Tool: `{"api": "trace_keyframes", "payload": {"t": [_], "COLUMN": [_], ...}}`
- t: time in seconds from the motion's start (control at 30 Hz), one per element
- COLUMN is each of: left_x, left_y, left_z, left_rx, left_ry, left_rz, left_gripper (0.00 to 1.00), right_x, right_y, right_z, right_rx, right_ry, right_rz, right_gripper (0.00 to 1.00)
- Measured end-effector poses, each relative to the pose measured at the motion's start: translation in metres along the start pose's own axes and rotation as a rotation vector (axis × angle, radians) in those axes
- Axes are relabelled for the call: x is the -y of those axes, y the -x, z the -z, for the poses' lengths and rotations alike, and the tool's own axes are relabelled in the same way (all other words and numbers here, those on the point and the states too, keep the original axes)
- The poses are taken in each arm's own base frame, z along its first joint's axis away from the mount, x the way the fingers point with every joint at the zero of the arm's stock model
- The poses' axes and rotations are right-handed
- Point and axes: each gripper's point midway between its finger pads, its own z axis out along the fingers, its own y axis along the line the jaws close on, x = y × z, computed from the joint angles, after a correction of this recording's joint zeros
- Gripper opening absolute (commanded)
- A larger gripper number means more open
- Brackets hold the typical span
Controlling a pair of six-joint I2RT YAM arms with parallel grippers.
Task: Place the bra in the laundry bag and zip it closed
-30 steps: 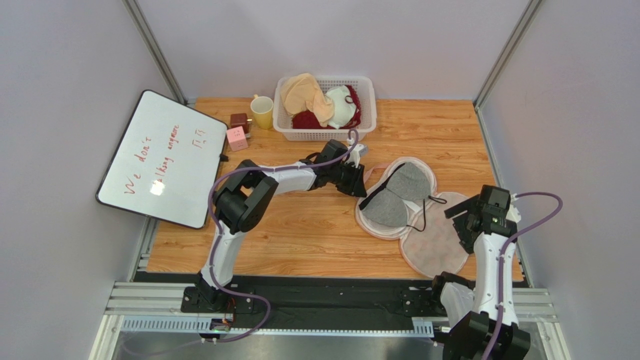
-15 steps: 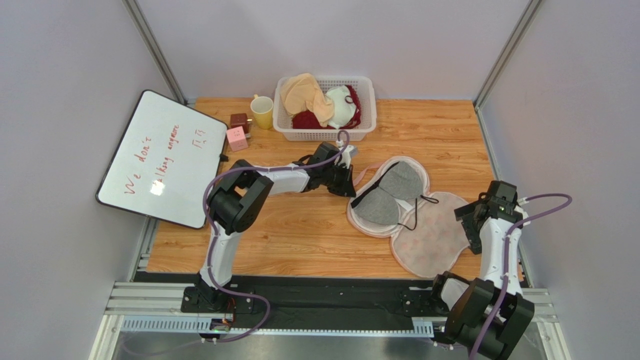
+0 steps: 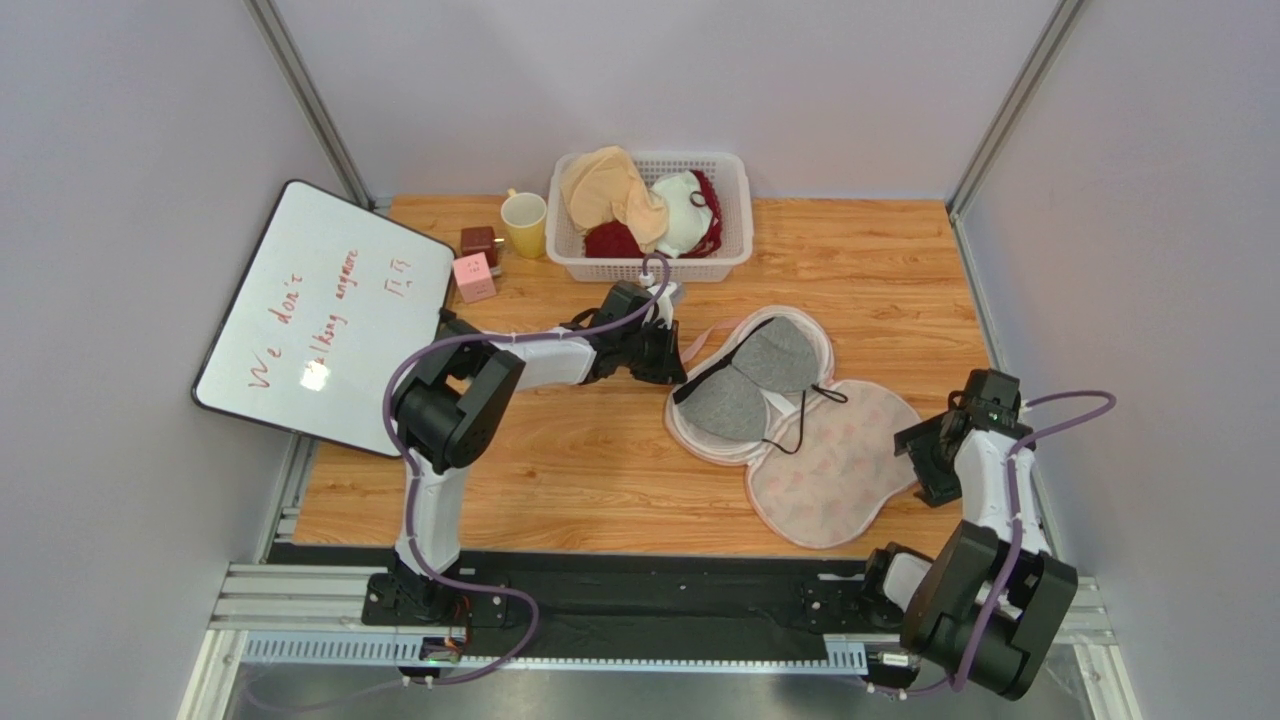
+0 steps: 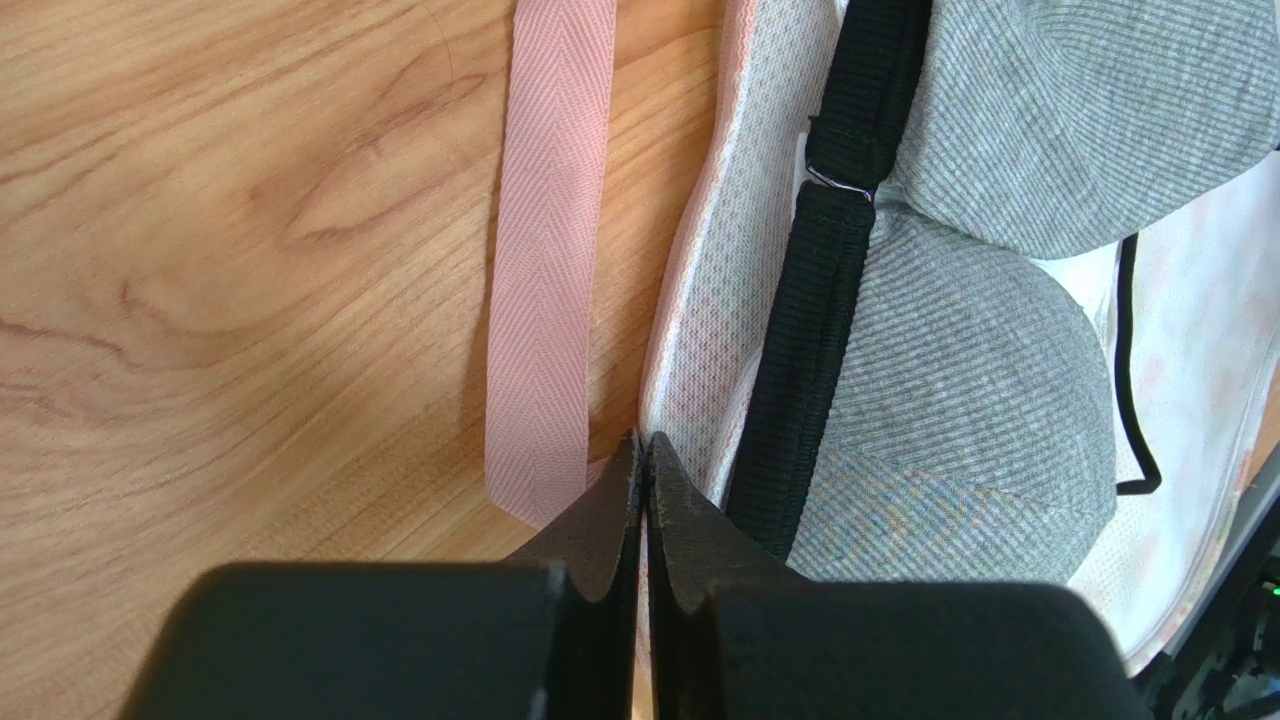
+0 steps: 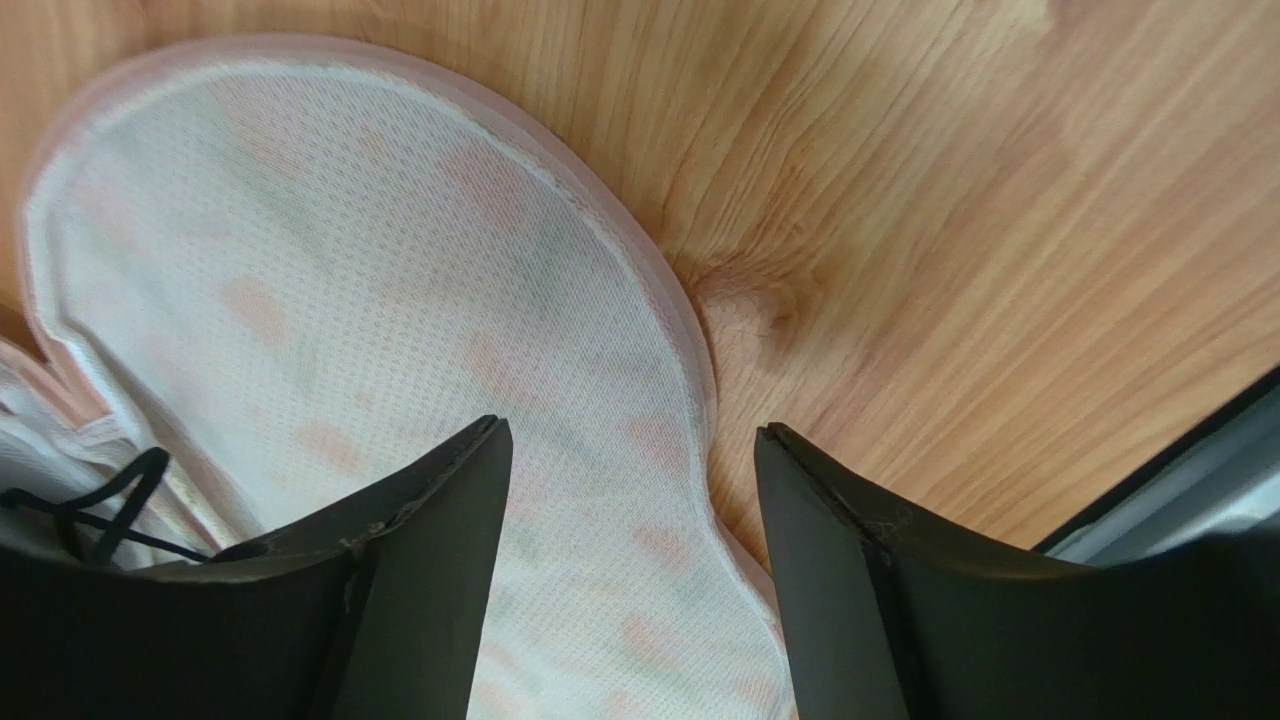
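Note:
The laundry bag [image 3: 836,468] lies open on the table, its mesh lining up. The grey bra [image 3: 751,383] with black straps lies on the bag's far-left half. My left gripper [image 3: 663,360] is shut on the bag's left edge; in the left wrist view the gripper [image 4: 643,444] pinches the mesh rim [image 4: 703,323] beside the bra's cups [image 4: 962,375] and black band. My right gripper [image 3: 921,456] is open at the bag's right end. In the right wrist view the gripper [image 5: 631,450] hangs over the mesh [image 5: 376,300] near its rim, holding nothing.
A pink ribbon loop [image 4: 549,255] of the bag lies on the wood behind and to the right of my left fingers. A white slatted basket [image 3: 651,218] with other bras stands at the back, with a yellow cup [image 3: 523,225], small blocks [image 3: 475,263] and a whiteboard [image 3: 323,312] to the left.
My left gripper has pulled the bag with the bra on it to the left. The right arm has lowered its gripper over the bag's right end.

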Motion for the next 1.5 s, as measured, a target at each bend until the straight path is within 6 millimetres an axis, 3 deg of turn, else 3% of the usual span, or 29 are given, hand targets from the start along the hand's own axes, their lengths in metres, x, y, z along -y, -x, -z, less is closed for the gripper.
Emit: {"api": "trace_keyframes", "payload": {"t": [0.23, 0.43, 0.5, 0.53, 0.63, 0.67, 0.73, 0.77, 0.83, 0.93, 1.03, 1.1, 1.2, 1.33, 1.43, 1.5], "left_x": [0.002, 0.004, 0.005, 0.005, 0.008, 0.009, 0.012, 0.014, 0.018, 0.031, 0.054, 0.08, 0.155, 0.235, 0.256, 0.26], "left_y": [0.0, 0.0, 0.0, 0.0, -0.001, -0.001, -0.002, -0.002, 0.002, 0.016, 0.032, 0.044, 0.026, -0.031, -0.063, -0.07], "left_z": [0.001, 0.001, 0.002, 0.002, 0.006, 0.008, 0.017, 0.022, 0.034, 0.059, 0.092, 0.114, 0.127, 0.121, 0.099, 0.077], "left_rx": [0.001, -0.001, -0.002, -0.002, 0.006, 0.009, 0.019, 0.024, 0.044, 0.087, 0.151, 0.212, 0.242, 0.215, 0.163, 0.137], "left_ry": [-0.004, -0.012, -0.017, -0.021, -0.035, -0.038, -0.043, -0.046, -0.047, -0.045, -0.059, -0.085, -0.224, -0.407, -0.442, -0.421], "left_rz": [-0.007, -0.013, -0.017, -0.02, -0.032, -0.037, -0.049, -0.058, -0.083, -0.122, -0.176, -0.244, -0.382, -0.528, -0.595, -0.621], "left_gripper": [0.0, 0.0, 0.0, 0.01, 0.2, 0.32, 0.37, 0.6, 0.78, 0.82, 0.82, 0.85, 0.94, 0.96, 0.96, 0.97], "right_x": [-0.001, -0.004, -0.004, -0.003, -0.005, -0.007, -0.012, -0.015, -0.021, -0.029, -0.033, -0.035, -0.041, -0.055, -0.064, -0.067], "right_y": [-0.024, -0.021, -0.021, -0.021, -0.022, -0.021, -0.021, -0.02, -0.017, -0.016, -0.019, -0.021, -0.022, -0.018, -0.017, -0.019], "right_z": [-0.02, -0.023, -0.023, -0.023, -0.014, -0.01, 0.004, 0.01, 0.023, 0.037, 0.044, 0.049, 0.06, 0.078, 0.087, 0.089], "right_rx": [-0.078, -0.056, -0.05, -0.048, -0.028, -0.016, 0.01, 0.023, 0.045, 0.045, 0.024, 0.005, -0.015, -0.022, -0.032, -0.044], "right_ry": [0.002, 0.011, 0.015, 0.015, 0.033, 0.047, 0.083, 0.101, 0.138, 0.175, 0.192, 0.201, 0.222, 0.272, 0.305, 0.319], "right_rz": [0.057, 0.061, 0.062, 0.064, 0.074, 0.078, 0.081, 0.085, 0.093, 0.101, 0.106, 0.109, 0.112, 0.1, 0.085, 0.08], "right_gripper": [0.63, 0.3, 0.25, 0.16, 0.03, 0.01, 0.0, 0.0, 0.0, 0.0, 0.0, 0.0, 0.0, 0.0, 0.0, 0.0]}}
